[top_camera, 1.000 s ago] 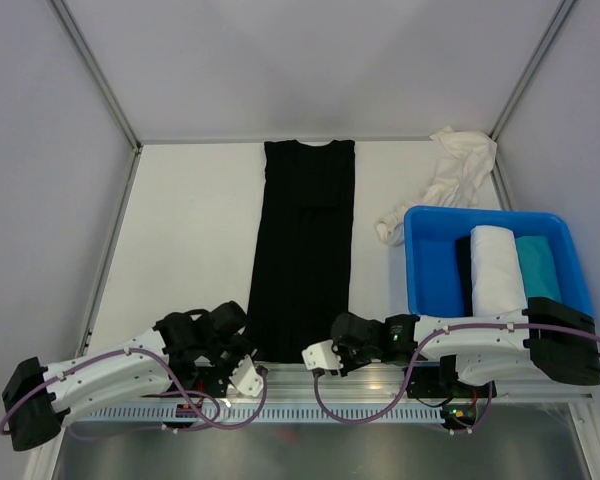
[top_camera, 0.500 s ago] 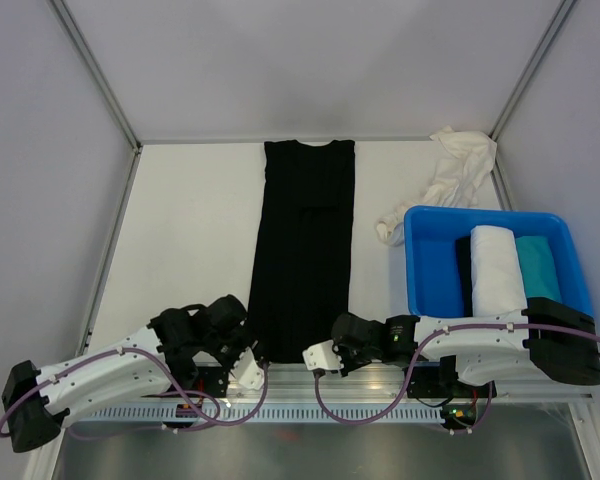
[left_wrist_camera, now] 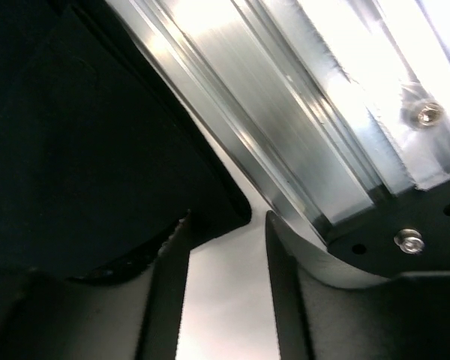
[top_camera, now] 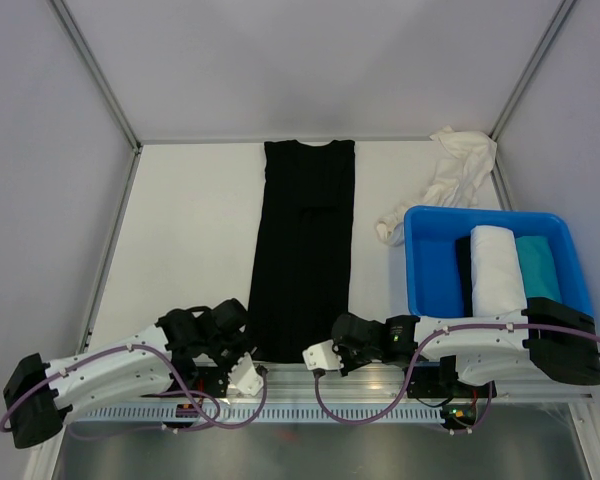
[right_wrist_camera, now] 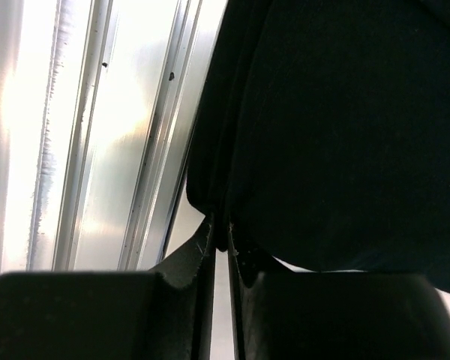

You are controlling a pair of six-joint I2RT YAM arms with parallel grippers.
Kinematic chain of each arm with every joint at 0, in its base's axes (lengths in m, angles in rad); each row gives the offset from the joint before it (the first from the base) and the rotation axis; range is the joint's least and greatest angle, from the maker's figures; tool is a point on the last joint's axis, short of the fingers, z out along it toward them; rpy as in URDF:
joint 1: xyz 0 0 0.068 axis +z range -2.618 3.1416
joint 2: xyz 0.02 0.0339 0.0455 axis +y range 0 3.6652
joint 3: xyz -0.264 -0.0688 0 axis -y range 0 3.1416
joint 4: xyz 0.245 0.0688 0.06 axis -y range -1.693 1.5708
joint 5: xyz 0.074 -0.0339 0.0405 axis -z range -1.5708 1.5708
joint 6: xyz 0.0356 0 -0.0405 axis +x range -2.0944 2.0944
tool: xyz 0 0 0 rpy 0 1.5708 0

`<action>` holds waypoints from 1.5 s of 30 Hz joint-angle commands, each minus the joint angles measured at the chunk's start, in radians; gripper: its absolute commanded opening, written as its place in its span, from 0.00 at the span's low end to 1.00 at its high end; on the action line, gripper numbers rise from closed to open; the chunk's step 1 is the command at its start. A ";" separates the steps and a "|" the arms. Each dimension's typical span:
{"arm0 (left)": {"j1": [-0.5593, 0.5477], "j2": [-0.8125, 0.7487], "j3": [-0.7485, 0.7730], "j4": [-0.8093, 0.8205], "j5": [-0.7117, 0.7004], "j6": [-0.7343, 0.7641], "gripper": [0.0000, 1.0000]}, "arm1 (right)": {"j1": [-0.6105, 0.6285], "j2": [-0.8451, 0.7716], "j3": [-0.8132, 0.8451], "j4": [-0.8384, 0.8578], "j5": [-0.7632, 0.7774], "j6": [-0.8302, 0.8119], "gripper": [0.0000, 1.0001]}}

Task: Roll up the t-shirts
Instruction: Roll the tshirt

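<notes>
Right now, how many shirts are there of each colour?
Black: 2, the flat black t-shirt and what looks like a dark roll in the blue bin
White: 2, the white roll and the crumpled white shirt
Teal: 1, the teal roll
Total: 5

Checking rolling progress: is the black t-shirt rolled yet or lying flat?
Flat. The black t-shirt lies stretched out as one long strip, with no roll visible.
</notes>
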 commanded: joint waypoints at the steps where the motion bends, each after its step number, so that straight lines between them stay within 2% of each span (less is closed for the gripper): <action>1: 0.001 0.045 -0.011 0.080 0.006 0.012 0.47 | -0.002 0.009 0.001 0.012 0.013 -0.004 0.13; 5: 0.003 0.097 0.010 0.088 0.009 -0.035 0.21 | -0.010 -0.011 0.002 -0.002 0.019 0.002 0.10; 6: 0.007 0.100 0.024 0.087 0.016 -0.055 0.10 | -0.014 -0.017 0.007 -0.009 0.018 0.002 0.10; 8: 0.016 0.097 0.041 0.079 0.040 -0.081 0.03 | -0.034 -0.037 0.013 -0.023 -0.005 0.008 0.09; 11: 0.059 0.101 0.064 0.068 0.071 -0.104 0.02 | -0.074 -0.054 0.031 -0.046 -0.048 0.025 0.07; 13: 0.143 0.120 0.085 0.064 0.100 -0.113 0.02 | -0.106 -0.059 0.051 -0.065 -0.080 0.028 0.07; 18: 0.393 0.313 0.243 0.042 0.255 -0.127 0.02 | -0.190 -0.008 0.125 -0.137 -0.206 0.031 0.06; 21: 0.450 0.377 0.312 0.034 0.308 -0.117 0.02 | -0.255 0.035 0.160 -0.155 -0.249 0.038 0.08; 24: 0.452 0.393 0.326 0.033 0.325 -0.084 0.02 | -0.289 0.058 0.182 -0.164 -0.272 0.048 0.11; 30: 0.467 0.411 0.346 -0.016 0.345 -0.094 0.02 | -0.330 0.037 0.201 -0.174 -0.320 0.106 0.10; 36: 0.529 0.447 0.366 0.001 0.404 -0.190 0.02 | -0.397 0.004 0.174 -0.114 -0.309 0.158 0.09; 45: 0.596 0.503 0.377 0.071 0.430 -0.296 0.02 | -0.519 0.085 0.208 -0.088 -0.322 0.227 0.09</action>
